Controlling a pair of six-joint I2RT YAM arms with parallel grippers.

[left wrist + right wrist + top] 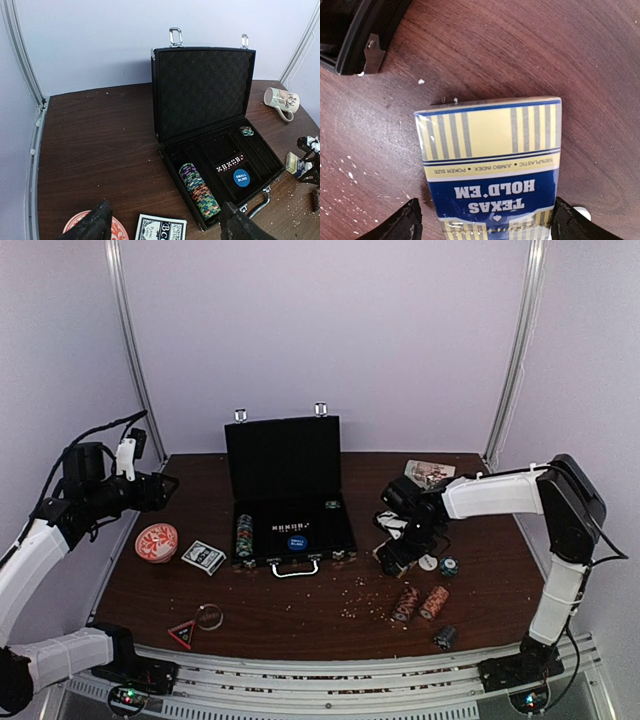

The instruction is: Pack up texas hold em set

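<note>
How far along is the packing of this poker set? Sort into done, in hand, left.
Done: a chip row, dice and the blue button lie in the open case. In hand: the open right tool straddles the Texas Hold'em card box. Left: that box, the other deck, four loose chip stacks, closing the lid.

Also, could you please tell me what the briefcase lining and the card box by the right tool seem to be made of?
The briefcase lining looks like black foam, matte, with a dimpled texture. The card box is probably printed cardboard under glossy clear film; wrinkles and glare show at its edges.
</note>
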